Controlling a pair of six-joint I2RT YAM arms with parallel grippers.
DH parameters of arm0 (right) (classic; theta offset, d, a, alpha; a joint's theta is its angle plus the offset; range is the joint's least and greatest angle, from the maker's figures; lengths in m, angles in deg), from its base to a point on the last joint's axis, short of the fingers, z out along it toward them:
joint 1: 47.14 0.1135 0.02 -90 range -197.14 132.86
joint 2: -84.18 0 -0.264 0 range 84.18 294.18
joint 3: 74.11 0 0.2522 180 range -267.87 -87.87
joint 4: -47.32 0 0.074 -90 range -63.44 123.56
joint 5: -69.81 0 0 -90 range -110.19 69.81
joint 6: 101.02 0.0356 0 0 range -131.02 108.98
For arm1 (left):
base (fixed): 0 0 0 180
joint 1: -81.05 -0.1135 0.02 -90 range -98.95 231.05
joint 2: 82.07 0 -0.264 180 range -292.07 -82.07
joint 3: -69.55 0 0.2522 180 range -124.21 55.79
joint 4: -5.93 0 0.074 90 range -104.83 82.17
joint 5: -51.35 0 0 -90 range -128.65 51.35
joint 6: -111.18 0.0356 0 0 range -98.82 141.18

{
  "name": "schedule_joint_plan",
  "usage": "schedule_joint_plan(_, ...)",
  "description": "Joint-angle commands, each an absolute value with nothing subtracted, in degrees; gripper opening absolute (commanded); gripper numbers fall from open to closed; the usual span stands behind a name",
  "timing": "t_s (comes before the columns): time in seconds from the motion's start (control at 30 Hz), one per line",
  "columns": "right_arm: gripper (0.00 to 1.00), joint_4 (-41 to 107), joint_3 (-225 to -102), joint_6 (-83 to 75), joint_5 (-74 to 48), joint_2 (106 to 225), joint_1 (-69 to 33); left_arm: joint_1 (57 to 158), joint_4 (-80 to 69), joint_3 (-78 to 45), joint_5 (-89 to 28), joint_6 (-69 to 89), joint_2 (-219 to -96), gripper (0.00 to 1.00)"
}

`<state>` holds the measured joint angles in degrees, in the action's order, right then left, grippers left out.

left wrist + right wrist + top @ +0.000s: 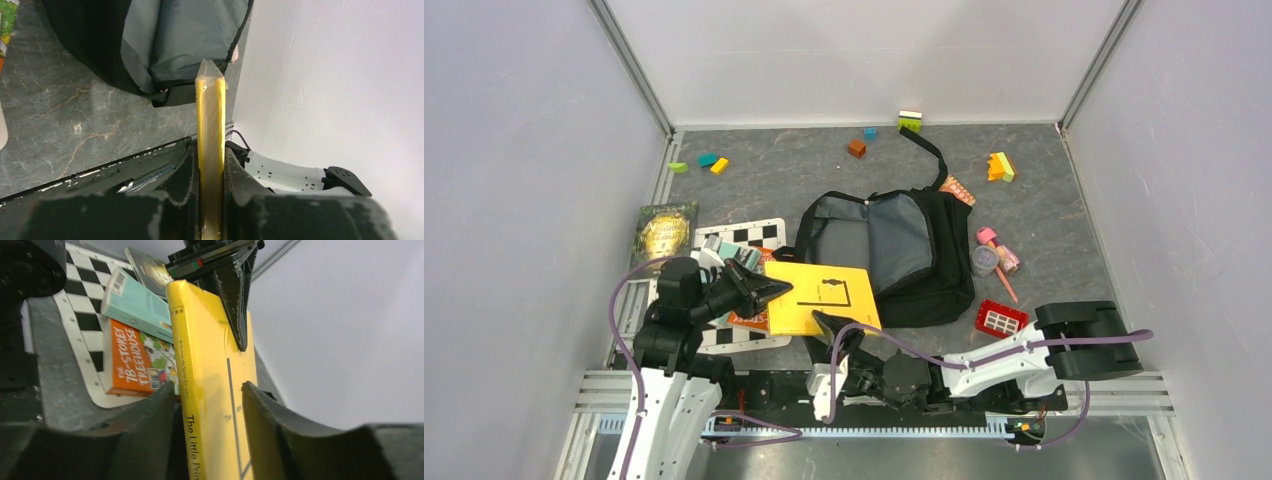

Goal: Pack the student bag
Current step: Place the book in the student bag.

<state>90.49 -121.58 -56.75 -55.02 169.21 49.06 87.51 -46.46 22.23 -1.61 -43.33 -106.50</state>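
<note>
The right fingers (829, 325) are nearest. They stand one on each side of the near edge of the yellow book (829, 290). They do not press on it but only sit beside it. The left fingers (764, 290) pinch the left edge of the same book, tight on both sides.

Just under the left fingers lie an orange book (127, 362) and a blue-green book (135, 302). Both rest on a chessboard (759, 232).

Just past the yellow book, beyond both pairs of fingers, is the bag (904, 250). It lies on the counter (1064, 200) with its mouth open toward the fingers, and its grey inside shows. The far corner of the yellow book reaches the edge of that mouth. One strap (929, 150) runs away from the fingers toward the back wall.

I think the bag is soft and floppy. Its mouth could sag shut, or the whole bag could slide, when a book is pushed in. A good place to hold it would be the near rim of the mouth, by the zip, to keep it open. The yellow book looks stiff and smooth, so it may slip from a loose pinch.

To the right of the right fingers sits a red box (1001, 320). Far off lie small colored blocks (1000, 167).
</note>
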Motion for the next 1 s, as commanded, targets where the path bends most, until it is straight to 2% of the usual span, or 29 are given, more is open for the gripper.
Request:
schedule_joint_plan(0.0,0.68,97.48,-120.87,-50.74,-54.17,165.64,48.93,87.21,-39.73,19.68,-0.8,-41.75,-106.47,0.02)
schedule_joint_plan(0.03,0.76,96.79,-120.45,-50.3,-54.16,165.3,48.93,87.21,-39.49,19.1,-1.23,-41.45,-106.86,0.02)
schedule_joint_plan(0.13,0.91,93.77,-119.24,-47.81,-53.98,163.06,49.01,87.23,-39.55,15.63,-3.43,-40.06,-108.98,0.02)
schedule_joint_plan(0.23,0.98,90.79,-117.77,-44.49,-53.01,158.42,48.95,87.21,-40.65,10.18,-7.36,-36.19,-112.15,0.02)
schedule_joint_plan(0.47,0.98,77.96,-117.58,-31.6,-53.32,148.39,44.3,87.21,-44.93,-1.08,-21.66,-20.93,-120.3,0.02)
schedule_joint_plan(0.73,0.98,51.81,-125.44,-12.6,-49.43,144.31,26.43,87.21,-29.2,-1.91,-10.68,-17.62,-131.78,0.02)
schedule_joint_plan(0.97,0.98,40.94,-128.3,-1.59,-35.77,146.17,5.53,87.21,-18.01,-3.56,-15.08,-12.95,-141.04,0.02)
